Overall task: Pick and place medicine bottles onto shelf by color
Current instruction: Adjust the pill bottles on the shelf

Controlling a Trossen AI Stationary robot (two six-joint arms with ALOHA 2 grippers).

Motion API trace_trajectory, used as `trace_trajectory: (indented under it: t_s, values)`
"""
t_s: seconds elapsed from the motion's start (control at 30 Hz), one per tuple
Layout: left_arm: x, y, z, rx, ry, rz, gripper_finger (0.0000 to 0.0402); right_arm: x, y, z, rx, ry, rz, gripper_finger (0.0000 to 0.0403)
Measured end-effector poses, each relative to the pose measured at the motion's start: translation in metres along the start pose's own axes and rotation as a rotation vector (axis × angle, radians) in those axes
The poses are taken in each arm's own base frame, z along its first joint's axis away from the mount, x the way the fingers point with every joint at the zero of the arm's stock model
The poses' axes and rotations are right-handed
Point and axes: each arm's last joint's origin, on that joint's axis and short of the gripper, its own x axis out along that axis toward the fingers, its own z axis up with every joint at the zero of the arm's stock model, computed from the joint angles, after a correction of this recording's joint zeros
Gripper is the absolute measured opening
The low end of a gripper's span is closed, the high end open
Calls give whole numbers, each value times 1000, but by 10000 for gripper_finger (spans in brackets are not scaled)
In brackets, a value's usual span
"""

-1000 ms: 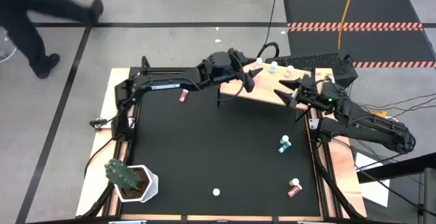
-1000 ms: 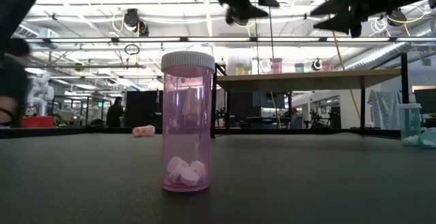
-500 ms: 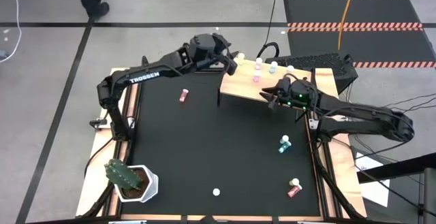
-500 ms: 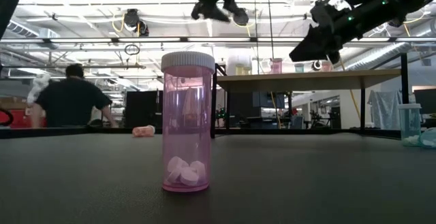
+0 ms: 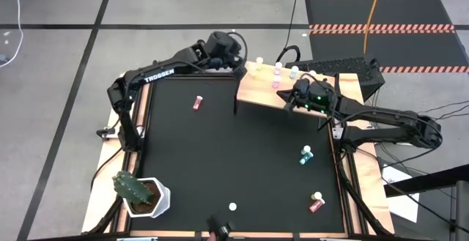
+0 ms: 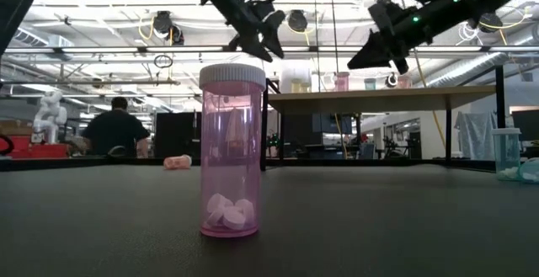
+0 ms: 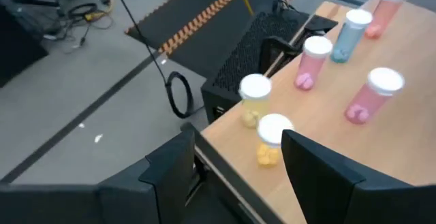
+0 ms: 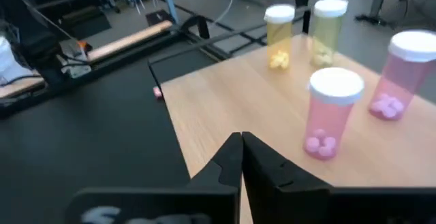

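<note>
White "TROSSEN" lettering on left arm, left gripper now drawn back to shelf corner, parted and empty, medicine bottles standing on shelf, right gripper now pinched closed, empty, over shelf.

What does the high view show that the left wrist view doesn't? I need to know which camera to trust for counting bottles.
Only the high view shows the bottles on the black table: a pink bottle, a teal bottle, a red bottle, plus the cactus and the right gripper, shut over the shelf.

Only the left wrist view shows the left gripper open and two yellow bottles clearly.

Both show the shelf with bottles standing on it.
</note>
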Motion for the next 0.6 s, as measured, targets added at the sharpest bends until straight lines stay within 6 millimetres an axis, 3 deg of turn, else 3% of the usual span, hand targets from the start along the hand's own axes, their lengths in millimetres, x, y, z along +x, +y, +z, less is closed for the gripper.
trace_trajectory:
  t_s: [0.17,0.4,0.6]
  values:
    - [3,17,-1,-4,7,-117,223,15,0,1,78,74,-36,2]
    - [4,19,1,106,-30,-144,223,16,0,1,138,78,-25,2]
    - [47,19,-19,162,3,-216,223,11,-6,6,166,53,-45,2]
